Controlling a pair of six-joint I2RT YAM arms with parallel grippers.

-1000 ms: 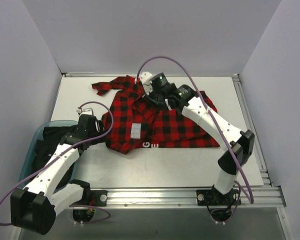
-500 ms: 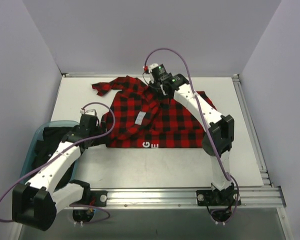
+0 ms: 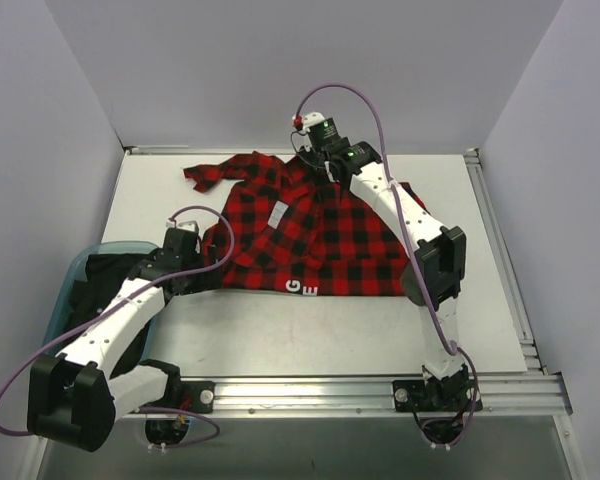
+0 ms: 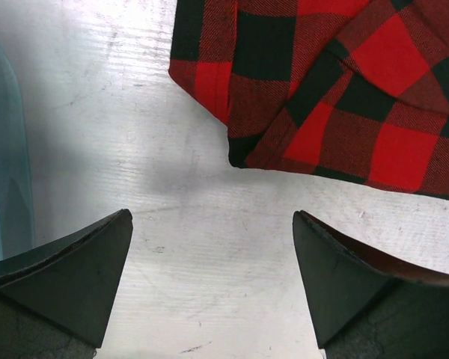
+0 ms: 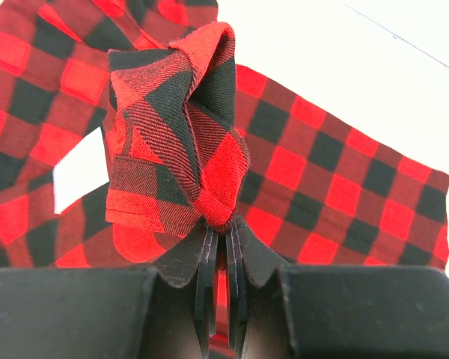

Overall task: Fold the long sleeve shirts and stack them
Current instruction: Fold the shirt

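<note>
Shirt (image 3: 320, 240) is spread on the bench (image 3: 310, 330), its far edge pinched tight in the right claw (image 5: 218, 228), likely for folding over. The left claw (image 4: 212, 217) is held wide beside a near corner.

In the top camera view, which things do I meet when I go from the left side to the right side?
Teal bin, left end effector, red-and-black flannel shirt, table's right rail.
</note>
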